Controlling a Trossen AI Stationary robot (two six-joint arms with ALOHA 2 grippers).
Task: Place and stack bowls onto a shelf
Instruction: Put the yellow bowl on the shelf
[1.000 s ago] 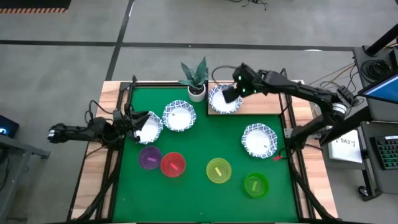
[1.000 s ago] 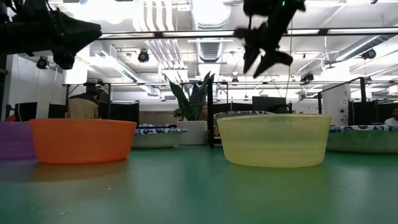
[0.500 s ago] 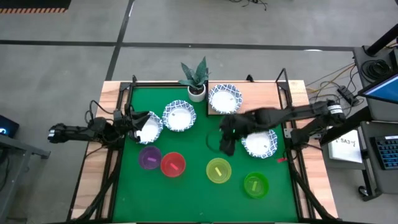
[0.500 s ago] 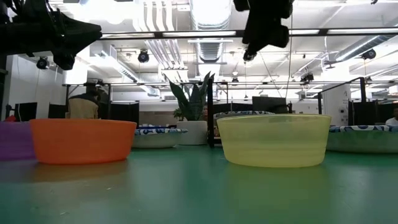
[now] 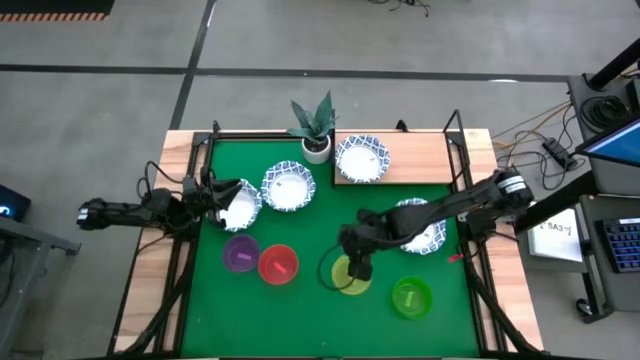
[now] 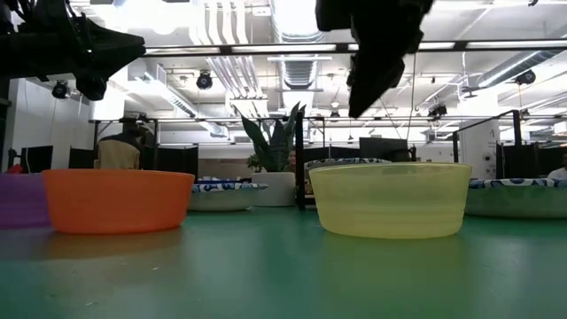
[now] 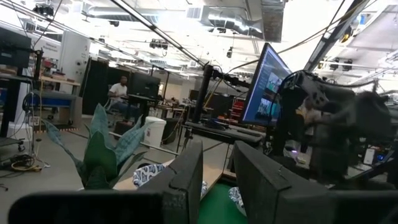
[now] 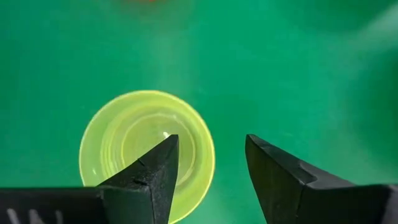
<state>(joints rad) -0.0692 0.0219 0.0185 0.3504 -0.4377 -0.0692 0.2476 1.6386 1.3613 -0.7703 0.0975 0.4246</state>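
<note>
My right gripper (image 5: 354, 266) (image 8: 210, 139) hangs open above the yellow bowl (image 5: 352, 277) (image 8: 147, 149), which sits on the green mat; the low view shows it well clear of the bowl's rim. One finger stands over the bowl's hollow, the other outside its rim. One blue-rimmed white bowl (image 5: 362, 158) rests on the pale wood shelf (image 5: 415, 160). Other white bowls (image 5: 288, 187) (image 5: 241, 207) (image 5: 425, 236) lie on the mat, the last partly under my right arm. Purple (image 5: 240, 255), red (image 5: 278, 265) and green (image 5: 411, 297) bowls sit along the near side. My left gripper (image 5: 220, 193) (image 7: 217, 155) waits at the left, open and empty.
A small white plant pot (image 5: 316, 144) with spiky leaves stands at the far edge beside the shelf. Black frame posts (image 5: 458, 130) rise at the mat's corners. Bare green mat (image 5: 320, 230) lies between the white bowls and the coloured ones.
My right gripper has swung from above the bowl on the shelf toward the near edge and down, rolling its wrist, and now hangs over the yellow bowl. The bowl on the shelf has stayed in place.
</note>
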